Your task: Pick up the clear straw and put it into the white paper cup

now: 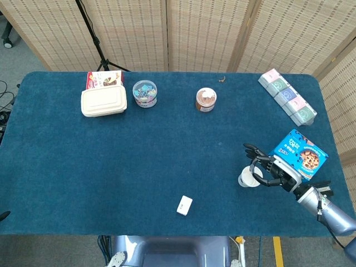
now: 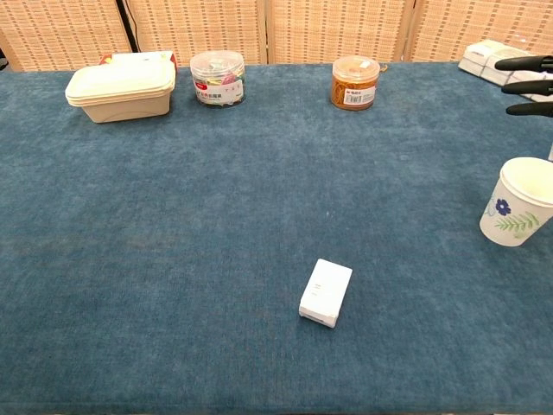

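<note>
The white paper cup (image 1: 248,178) (image 2: 517,203), printed with a blue flower, stands upright near the table's right front. My right hand (image 1: 272,171) hovers just right of and above it, its dark fingers (image 2: 527,86) reaching in from the chest view's right edge. It pinches the clear straw (image 1: 252,168), which hangs roughly upright over the cup's rim. In the chest view only a sliver of the straw shows at the right edge, above the cup. Of my left hand only a dark fingertip shows, at the head view's left edge.
A blue cookie box (image 1: 300,154) lies right behind my right hand. A small white box (image 1: 184,204) (image 2: 326,292) lies front centre. Along the back stand an orange jar (image 1: 205,100), a clear tub (image 1: 144,93), a beige takeout container (image 1: 103,102) and a row of pods (image 1: 287,96).
</note>
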You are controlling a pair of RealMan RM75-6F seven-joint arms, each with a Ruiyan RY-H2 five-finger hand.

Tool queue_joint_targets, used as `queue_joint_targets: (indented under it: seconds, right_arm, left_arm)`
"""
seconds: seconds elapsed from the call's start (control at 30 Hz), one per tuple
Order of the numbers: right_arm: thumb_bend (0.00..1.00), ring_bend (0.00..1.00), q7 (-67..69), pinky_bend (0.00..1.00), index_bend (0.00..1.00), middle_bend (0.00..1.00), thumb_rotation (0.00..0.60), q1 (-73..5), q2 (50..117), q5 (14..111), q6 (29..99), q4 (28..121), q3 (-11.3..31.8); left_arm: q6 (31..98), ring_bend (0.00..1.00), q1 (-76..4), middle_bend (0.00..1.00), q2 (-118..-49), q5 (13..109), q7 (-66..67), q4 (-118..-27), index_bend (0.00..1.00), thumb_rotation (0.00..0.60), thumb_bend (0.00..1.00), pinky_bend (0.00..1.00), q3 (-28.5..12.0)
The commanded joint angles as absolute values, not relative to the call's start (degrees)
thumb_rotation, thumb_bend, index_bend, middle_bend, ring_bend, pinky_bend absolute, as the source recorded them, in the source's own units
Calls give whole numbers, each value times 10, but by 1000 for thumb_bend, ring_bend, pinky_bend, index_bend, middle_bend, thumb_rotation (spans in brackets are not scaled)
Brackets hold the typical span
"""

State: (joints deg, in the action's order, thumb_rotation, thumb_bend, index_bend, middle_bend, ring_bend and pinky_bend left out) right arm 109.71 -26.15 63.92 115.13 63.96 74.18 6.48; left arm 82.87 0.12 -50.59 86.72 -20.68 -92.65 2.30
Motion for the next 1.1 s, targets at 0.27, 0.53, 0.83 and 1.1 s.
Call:
queue_joint_targets:
  seconds: [0.27,0.53,0.83,1.1]
  right_arm:
    - [643,0,1093,0,575,0,600,-295,646,1106,658,732,13]
    - [643,0,1074,0,575,0,600,-317,657,1077,663,735,-19]
    - [642,0,1045,0,575,0,600,-336,671,1052,660,738,-41]
    - [643,0,1026,0,575,0,600,-342,677,1034,664,732,-56]
  left_arm:
    - [827,0,1,0,-505,865,-209,-926,0,600,0,0,22]
    - [827,0,0,0,-504,867,-211,-925,0,600,0,0,23]
    - [828,0,1,0,-503,869,-221,-921,0,600,0,0,23]
    - [830,0,1,0,-503,873,-228,-918,0,600,0,0,25]
